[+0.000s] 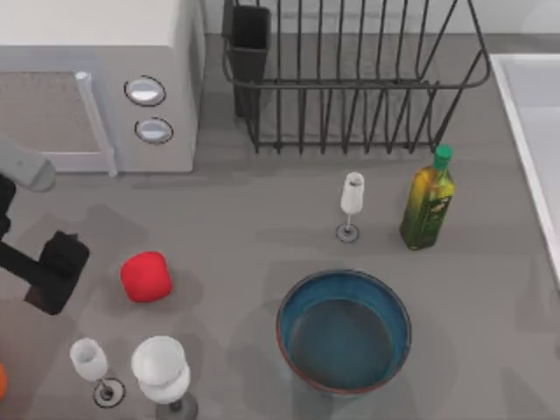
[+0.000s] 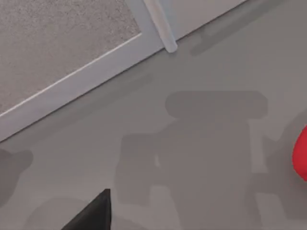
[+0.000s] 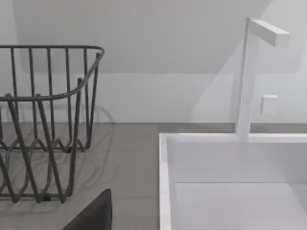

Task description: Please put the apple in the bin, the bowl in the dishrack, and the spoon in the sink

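Your left gripper point(image 1: 54, 273) sits just left of the apple point(image 1: 145, 276), nearer than the right arm, though whether its fingers are open I cannot tell

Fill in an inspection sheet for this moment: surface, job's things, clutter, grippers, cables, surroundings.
Surface: grey table, no spills seen.
Job's things: apple on the table at left; bowl upright near the front centre, nothing in it; dishrack at the back, no dishes; sink at the right edge; spoon nothing seen.
Clutter: three wine glasses, oil bottle, an orange thing at the left edge.
Grippers: left gripper just left of the apple, apart from it; right gripper facing the sink and dishrack.
Cables: nothing seen.
Surroundings: microwave back left; pale wall; faucet.
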Tool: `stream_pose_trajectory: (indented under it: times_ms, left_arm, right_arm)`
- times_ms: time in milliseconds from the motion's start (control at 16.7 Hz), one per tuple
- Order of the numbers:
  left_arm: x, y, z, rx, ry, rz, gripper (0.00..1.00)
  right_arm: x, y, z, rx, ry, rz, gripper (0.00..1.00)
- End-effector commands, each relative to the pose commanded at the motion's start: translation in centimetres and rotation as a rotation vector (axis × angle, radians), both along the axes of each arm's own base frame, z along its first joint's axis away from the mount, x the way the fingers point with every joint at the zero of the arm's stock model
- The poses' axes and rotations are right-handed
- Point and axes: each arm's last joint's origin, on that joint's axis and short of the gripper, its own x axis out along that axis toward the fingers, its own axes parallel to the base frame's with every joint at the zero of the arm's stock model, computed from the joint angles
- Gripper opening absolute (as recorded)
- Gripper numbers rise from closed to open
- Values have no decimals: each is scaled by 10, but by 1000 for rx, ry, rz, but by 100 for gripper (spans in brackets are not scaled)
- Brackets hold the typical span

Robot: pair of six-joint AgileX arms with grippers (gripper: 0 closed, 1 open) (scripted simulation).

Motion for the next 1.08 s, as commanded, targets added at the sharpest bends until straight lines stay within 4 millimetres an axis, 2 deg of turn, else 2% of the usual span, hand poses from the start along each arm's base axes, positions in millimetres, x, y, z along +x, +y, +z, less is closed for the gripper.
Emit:
stream_pose_trajectory:
  times_ms: [240, 420, 540, 780, 1080]
  left_arm:
    - [61, -31, -5, 161, 311, -202, 100]
    - [99, -57, -24, 261, 514, -350, 100]
    - [116, -71, -39, 313, 622, -434, 100]
    - [134, -90, -59, 374, 751, -541, 100]
    - [136, -92, -62, 381, 767, -556, 100]
  right_arm:
    - [0, 0, 0, 0, 0, 0, 100]
    - [0, 0, 0, 0, 0, 0, 100]
    - [0, 0, 0, 0, 0, 0, 100]
    - [0, 0, 0, 0, 0, 0, 100]
    - [0, 0, 0, 0, 0, 0, 100]
